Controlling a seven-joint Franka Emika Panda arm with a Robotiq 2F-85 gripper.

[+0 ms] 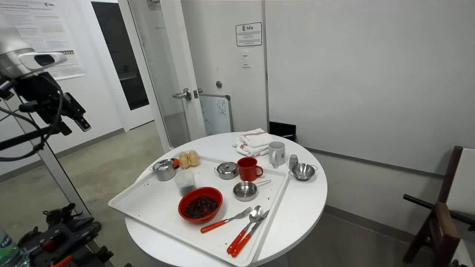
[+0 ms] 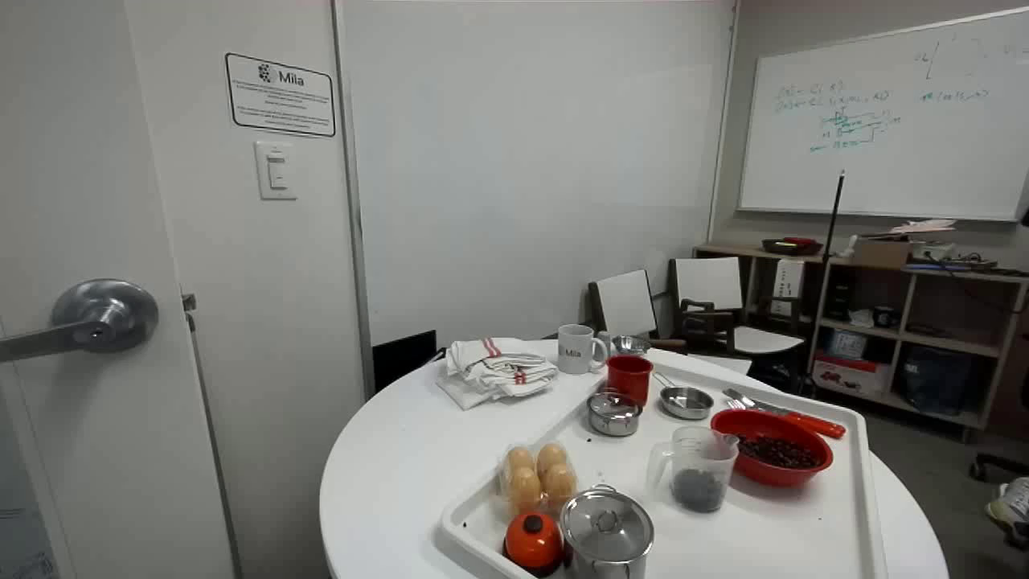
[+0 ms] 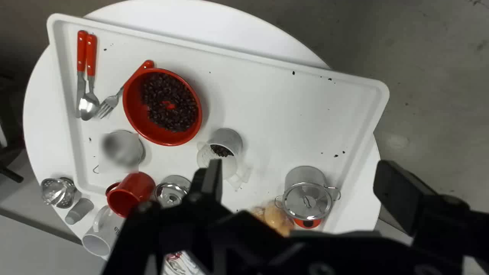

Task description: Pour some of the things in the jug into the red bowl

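While the jug (image 2: 701,460) stands on the tray (image 3: 259,95), the gripper (image 3: 300,164) hangs wide and empty

Because nothing grasps the jug, the step in hand is judged to be the approach. In the wrist view the fingers (image 3: 397,194) stand far apart with nothing held; in an exterior view the arm (image 1: 15,55) is off to one side of the table (image 1: 297,211), well apart from the jug.

Position: jug upright, just beside the bowl (image 3: 153,133), a strip of tray showing between them in the wrist view. Spout (image 2: 730,441) faces the bowl; handle (image 2: 659,476) points away. Beans (image 3: 221,151) fill the jug's lower part. The bowl also holds what look like the same beans, its red floor showing through at one spot. Caveat: with beans in both, these views alone cannot rule out that the pour is already done.

Next move, if the pour is yet to come: lower the gripper to the jug and close on its body or handle. Room on the bowl side looks tight, so a grip that keeps both fingers out of that gap seems wiser. The jug looks like thin translucent plastic; a moderate squeeze should probably do. After that, the job calls for a level lift, a short carry, a slow tip spout-first, and a return to upright while beans remain, since only some are wanted. Likely fault: too quick a tilt, sending beans past the bowl.
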